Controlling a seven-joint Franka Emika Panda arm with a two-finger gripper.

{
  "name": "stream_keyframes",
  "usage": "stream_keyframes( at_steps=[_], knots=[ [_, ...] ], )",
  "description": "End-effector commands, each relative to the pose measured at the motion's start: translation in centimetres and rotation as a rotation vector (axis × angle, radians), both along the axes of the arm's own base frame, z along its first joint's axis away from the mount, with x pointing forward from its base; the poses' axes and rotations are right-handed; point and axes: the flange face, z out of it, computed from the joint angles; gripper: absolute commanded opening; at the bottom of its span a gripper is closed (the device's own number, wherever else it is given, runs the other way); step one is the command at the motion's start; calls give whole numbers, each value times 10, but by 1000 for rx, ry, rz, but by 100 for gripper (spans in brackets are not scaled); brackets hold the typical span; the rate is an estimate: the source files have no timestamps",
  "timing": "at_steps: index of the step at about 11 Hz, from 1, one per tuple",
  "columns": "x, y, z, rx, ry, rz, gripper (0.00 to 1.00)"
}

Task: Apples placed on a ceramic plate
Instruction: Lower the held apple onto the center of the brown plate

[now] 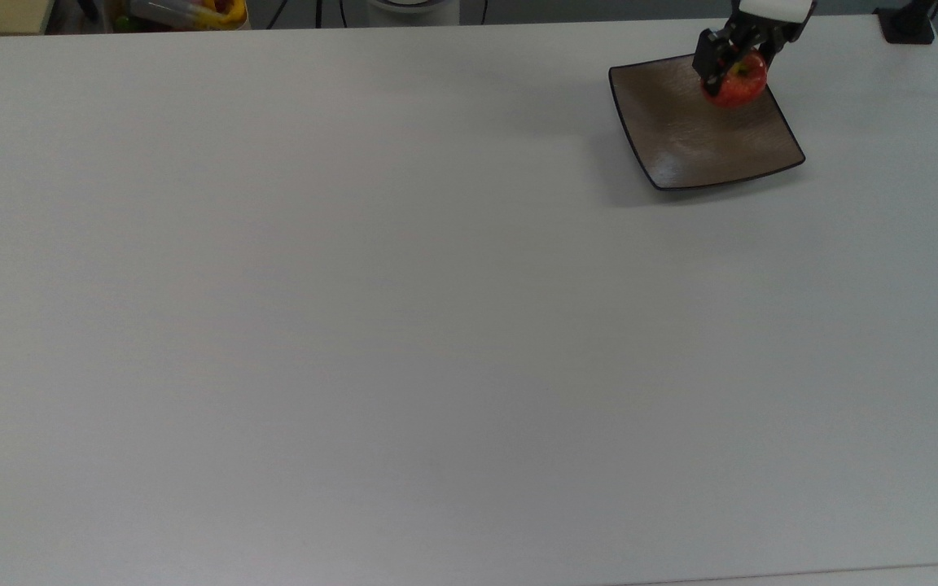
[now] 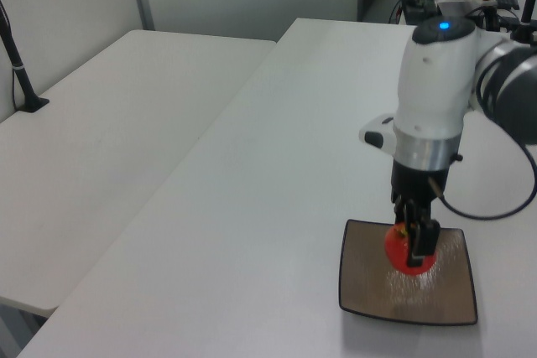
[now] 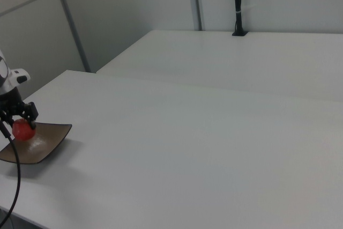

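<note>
White tabletop (image 1: 355,285) stretches wide beneath a Franka arm (image 2: 436,106) whose white body rises over the ceramic plate (image 1: 681,150), the square brown dish lying near the table's far edge at the top view's right; the gripper (image 1: 736,67), black fingers clamped on the red apple (image 1: 736,85), holds the fruit over the plate's far right corner in the top view, just above its glossy surface (image 2: 403,291)
</note>
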Motion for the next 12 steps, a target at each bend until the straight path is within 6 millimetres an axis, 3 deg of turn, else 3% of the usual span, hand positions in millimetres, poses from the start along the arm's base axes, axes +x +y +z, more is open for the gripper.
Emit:
stream_keyframes(
  at_steps=[1,3,5,6,8,9,12],
  knots=[
    [-13,0,-42,-14,-120,-3,0],
    [-13,1,-63,-11,-148,15,0],
    [-9,-1,-68,-21,-151,21,1],
    [-9,-1,-69,-23,-148,19,13],
    [-6,-3,-71,-27,-141,2,78],
    [-5,-3,-71,-29,-138,-10,100],
    [-5,-2,-57,-17,-156,-31,100]
  ],
)
